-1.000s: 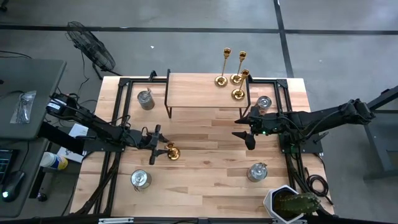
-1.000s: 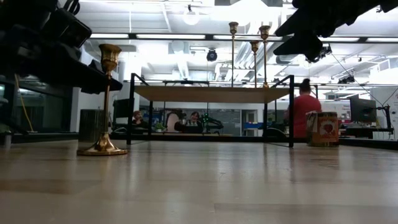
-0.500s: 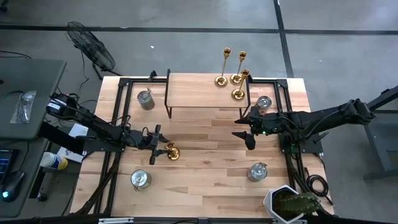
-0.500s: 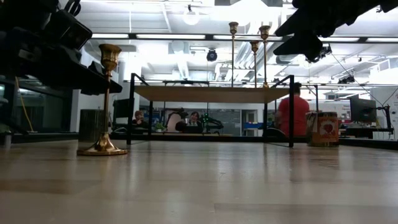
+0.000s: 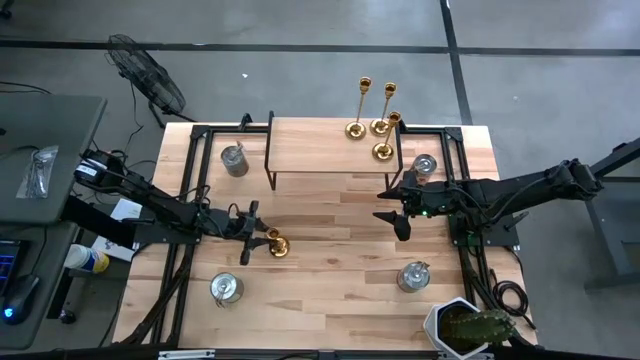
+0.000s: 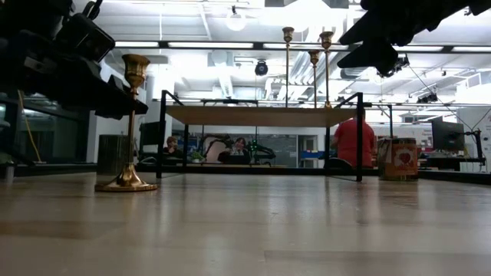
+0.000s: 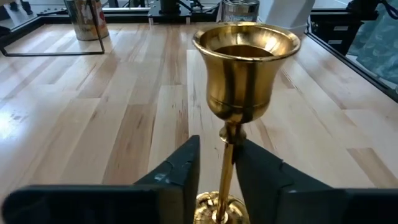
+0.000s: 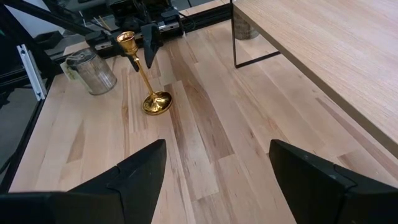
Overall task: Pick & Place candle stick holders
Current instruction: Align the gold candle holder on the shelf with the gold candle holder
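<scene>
On the wooden table [image 5: 330, 280], listed from largest to smallest:

Raised wooden shelf [image 5: 320, 150] on a black frame, at the far middle of the table.

Left arm, reaching in from the table's left side. The left gripper [image 5: 252, 234] sits at the left-centre of the table; in the left wrist view its two dark fingers [image 7: 180, 171] stand on either side of a candlestick's thin stem, very close to it, with a slight gap still visible on one side. Whether the grip is fully made cannot be told.

Right arm, reaching in from the right side. The right gripper [image 5: 397, 208] hangs above the table's right-centre with its fingers [image 8: 140, 171] spread wide and nothing between them.

Potted plant [image 5: 465, 325] in a white pot, at the near right corner.

Four silver-grey metal jars: far left [image 5: 234, 159], near left [image 5: 226, 289], far right [image 5: 425, 165], near right [image 5: 413, 275].

Four brass candle stick holders. One candle stick holder [image 5: 277, 244] stands upright on the table at left-centre, base flat on the wood, stem between the left gripper's fingers; its cup [image 7: 247, 62] is in plain sight in the left wrist view. The other three [image 5: 378, 125] stand upright, close together, on the far right end of the raised shelf.

Beyond the table, a floor fan [image 5: 145, 75] stands at far left, and the low view shows a person in a red top [image 6: 354, 138] in the room.
</scene>
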Motion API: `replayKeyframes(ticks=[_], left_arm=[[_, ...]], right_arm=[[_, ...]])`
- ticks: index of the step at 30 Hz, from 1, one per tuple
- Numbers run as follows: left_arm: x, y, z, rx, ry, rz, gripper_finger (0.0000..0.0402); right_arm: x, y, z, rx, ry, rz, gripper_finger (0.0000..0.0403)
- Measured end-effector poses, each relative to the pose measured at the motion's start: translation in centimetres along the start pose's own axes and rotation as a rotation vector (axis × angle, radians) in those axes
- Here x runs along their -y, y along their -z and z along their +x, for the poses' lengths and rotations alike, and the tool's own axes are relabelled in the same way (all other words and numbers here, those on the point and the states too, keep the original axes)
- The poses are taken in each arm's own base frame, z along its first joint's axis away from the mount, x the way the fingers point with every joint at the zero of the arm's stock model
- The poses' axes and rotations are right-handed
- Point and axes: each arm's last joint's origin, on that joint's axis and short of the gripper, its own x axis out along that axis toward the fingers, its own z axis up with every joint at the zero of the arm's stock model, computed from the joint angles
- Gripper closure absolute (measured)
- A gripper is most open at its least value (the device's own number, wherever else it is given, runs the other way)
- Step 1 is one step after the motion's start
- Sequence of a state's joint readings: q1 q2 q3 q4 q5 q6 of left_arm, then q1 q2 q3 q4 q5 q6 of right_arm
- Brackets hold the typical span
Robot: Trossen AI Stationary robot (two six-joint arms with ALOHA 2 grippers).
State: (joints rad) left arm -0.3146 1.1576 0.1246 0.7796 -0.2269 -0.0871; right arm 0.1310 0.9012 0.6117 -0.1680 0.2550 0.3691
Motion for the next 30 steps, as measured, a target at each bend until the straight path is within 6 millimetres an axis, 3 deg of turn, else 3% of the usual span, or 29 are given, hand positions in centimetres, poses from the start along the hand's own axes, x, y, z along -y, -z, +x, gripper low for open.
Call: replayKeyframes(ticks=[8, 15, 23, 30], left_arm=[[0.0, 0.0, 0.0, -0.006, 0.016, 0.002, 0.0387], [0.2, -0.5, 0.4, -0.017, 0.019, 0.003, 0.0386], [0.6, -3.6, 1.9, -0.034, -0.057, -0.038, 0.0395], [0.7, -7.4, 2.7, 0.070, -0.209, -0.064, 0.0395]], right_arm=[[0.0, 0.0, 0.0, 0.000, 0.000, 0.000, 0.0125], [0.0, 0.0, 0.0, 0.000, 0.000, 0.000, 0.0125], [0.0, 0.0, 0.0, 0.000, 0.000, 0.000, 0.0125], [0.0, 0.0, 0.0, 0.000, 0.000, 0.000, 0.0125]])
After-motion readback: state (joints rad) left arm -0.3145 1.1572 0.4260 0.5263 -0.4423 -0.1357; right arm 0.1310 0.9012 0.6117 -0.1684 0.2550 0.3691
